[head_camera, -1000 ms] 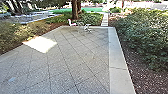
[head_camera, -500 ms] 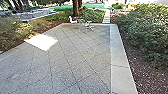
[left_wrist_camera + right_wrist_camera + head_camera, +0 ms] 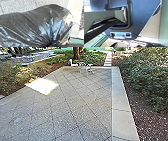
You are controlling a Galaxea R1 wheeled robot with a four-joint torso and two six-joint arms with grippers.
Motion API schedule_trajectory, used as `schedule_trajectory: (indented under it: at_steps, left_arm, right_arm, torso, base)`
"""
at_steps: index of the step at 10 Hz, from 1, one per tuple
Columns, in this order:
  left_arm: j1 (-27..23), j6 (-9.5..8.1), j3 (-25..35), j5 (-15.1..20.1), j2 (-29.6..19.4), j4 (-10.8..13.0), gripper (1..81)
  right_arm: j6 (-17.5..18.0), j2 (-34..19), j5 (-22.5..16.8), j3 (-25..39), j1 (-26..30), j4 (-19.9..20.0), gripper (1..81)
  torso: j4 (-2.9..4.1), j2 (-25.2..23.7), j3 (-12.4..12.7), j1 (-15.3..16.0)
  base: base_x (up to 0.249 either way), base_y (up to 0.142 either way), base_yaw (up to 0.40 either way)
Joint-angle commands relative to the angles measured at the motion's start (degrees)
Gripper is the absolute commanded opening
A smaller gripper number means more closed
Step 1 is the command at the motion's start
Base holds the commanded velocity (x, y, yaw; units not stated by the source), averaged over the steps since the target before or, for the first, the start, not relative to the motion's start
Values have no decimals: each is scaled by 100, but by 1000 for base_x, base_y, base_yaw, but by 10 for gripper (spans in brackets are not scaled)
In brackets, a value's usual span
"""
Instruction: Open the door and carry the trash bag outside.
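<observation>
Outside, through my left wrist view, I see the black trash bag (image 3: 33, 23), large and glossy, its creases running together into a bunched, dark neck. Paving and a pale edging strip show past it. I cannot tell how far the fingers are open on either my left gripper or my right gripper, nor what the right one has hold of; the left one holds the bag by its neck. My right wrist view shows the robot's own dark plate (image 3: 144, 16) and jointed bar (image 3: 102, 16).

In my head view, grey paving (image 3: 75, 104) spreads across the lower part of the frame, with a bright patch of light (image 3: 44, 86) at the left. The pale strip (image 3: 122, 99) runs up its right side, beside mulch and dense shrubs (image 3: 147, 77). Near the upper middle I have a white chair (image 3: 72, 63) with other light furniture (image 3: 87, 69) just beside it, and a tree trunk (image 3: 76, 53) behind.
</observation>
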Motion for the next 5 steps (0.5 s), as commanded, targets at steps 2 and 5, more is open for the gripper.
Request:
schedule_trajectory:
  at_steps: [2,5]
  left_arm:
    - [-1339,-9,1,967,-491,-566,10]
    - [-1883,-9,19,1477,-720,-768,10]
  right_arm:
    - [-16,95,-411,126,0,9,811]
    - [-16,95,-402,135,0,9,811]
  torso:
    - [0,2,-2,0]
    - [0,2,-4,0]
  base:
    - [0,0,0]
    - [0,0,0]
